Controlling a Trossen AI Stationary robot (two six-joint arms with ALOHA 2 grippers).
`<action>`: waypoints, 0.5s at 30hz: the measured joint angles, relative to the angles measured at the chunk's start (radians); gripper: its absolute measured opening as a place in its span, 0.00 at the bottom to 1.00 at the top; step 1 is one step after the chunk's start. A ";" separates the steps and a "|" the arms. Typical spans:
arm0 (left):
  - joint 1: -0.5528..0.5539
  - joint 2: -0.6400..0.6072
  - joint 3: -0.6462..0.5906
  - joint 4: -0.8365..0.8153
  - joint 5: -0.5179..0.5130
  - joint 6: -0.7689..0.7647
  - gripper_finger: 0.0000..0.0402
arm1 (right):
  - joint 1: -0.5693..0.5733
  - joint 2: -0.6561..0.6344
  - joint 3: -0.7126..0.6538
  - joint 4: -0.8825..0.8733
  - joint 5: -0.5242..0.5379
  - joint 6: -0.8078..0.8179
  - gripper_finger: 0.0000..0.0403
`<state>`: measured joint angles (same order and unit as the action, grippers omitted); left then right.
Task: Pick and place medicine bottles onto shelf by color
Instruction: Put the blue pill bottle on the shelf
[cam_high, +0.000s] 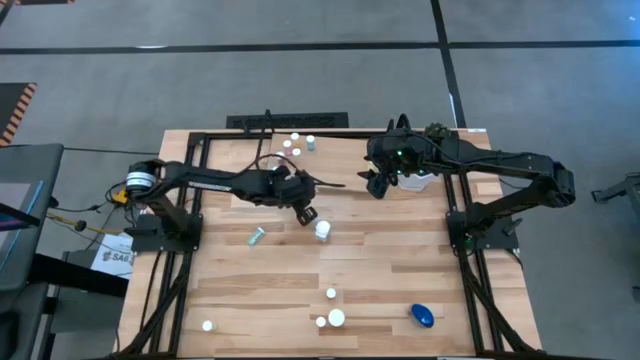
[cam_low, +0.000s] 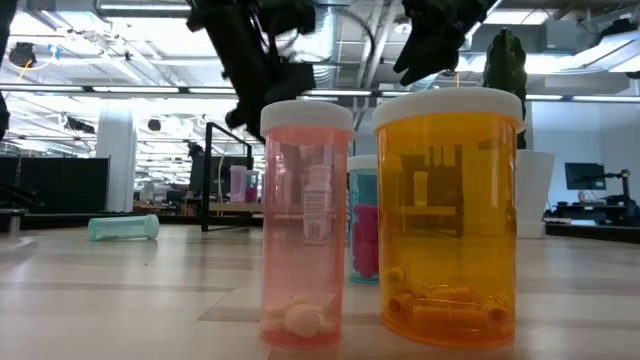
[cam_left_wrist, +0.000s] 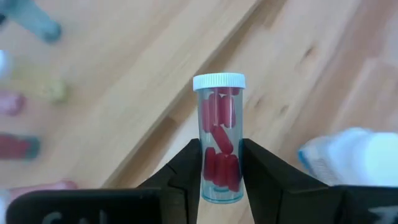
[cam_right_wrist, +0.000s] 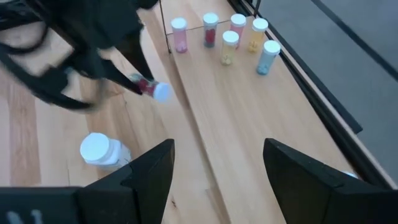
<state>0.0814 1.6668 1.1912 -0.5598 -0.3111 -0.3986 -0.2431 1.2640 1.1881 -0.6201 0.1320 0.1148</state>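
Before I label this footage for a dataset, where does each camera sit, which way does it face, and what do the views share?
High view: above the table, looking straight down; both arms show, the left gripper near the table's middle.
Low view: at tabletop height, looking level into the room past an orange bottle; arms enter from above.
Left wrist view: on the left arm, looking past its fingers, shut on a clear bottle of red capsules.
Right wrist view: on the right arm, past its open fingers toward the shelf.
Shared: the right wrist view also shows that clear bottle.

Light wood table (cam_high: 260, 290) carries scattered medicine bottles (cam_high: 336, 318) (one teal bottle (cam_high: 256, 236) lying flat) and a blue oval dish
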 joint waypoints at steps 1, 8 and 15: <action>-0.008 -0.020 0.000 -0.003 -0.006 0.001 0.20 | 0.000 0.000 0.000 0.003 0.000 -0.011 0.67; -0.066 -0.126 0.000 0.080 -0.056 0.076 0.20 | 0.000 0.000 0.000 0.008 0.000 -0.015 0.67; -0.113 -0.133 0.000 0.262 -0.054 0.192 0.20 | -0.002 0.005 0.000 0.112 0.000 -0.019 0.67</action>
<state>-0.0320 1.5333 1.1912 -0.2982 -0.3656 -0.2069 -0.2451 1.2689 1.1881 -0.5081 0.1320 0.0961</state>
